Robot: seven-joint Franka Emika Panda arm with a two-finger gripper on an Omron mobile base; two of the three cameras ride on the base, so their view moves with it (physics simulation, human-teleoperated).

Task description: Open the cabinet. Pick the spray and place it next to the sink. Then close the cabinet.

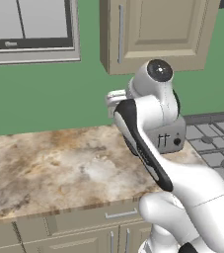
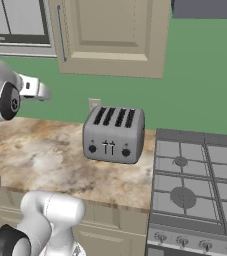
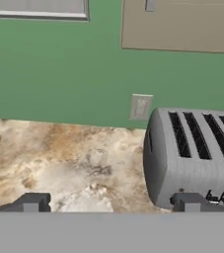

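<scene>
Since the cabinet point(image 2: 114, 36) hangs shut on the green wall above the counter, with its long silver bar handle point(image 2: 60, 33) running down the door's left edge, the step in hand looks to be reaching that handle. To do it well, the arm should rise from counter level, line its fingers up across the bar, close on it around mid-length, and pull along the door's swing rather than straight out. The gripper point(image 3: 113, 205) hangs low over the counter's middle, facing the wall, with its jaws released wide and nothing between them; its two dark fingertips point(image 3: 32, 202) frame the counter and the toaster's foot. The spray and the sink cannot be placed from these views; the spray is presumably behind the closed door.

The door is beige with a recessed panel and matte, flat surfaces; the handle is a slim, smooth metal rod, easy to slip along if gripped loosely. Below, the counter point(image 1: 49, 168) is brown marbled stone with a square front edge. A brushed grey four-slot toaster point(image 2: 114, 134) stands near the counter's right edge, just beside the gas hob point(image 2: 197, 187).
</scene>
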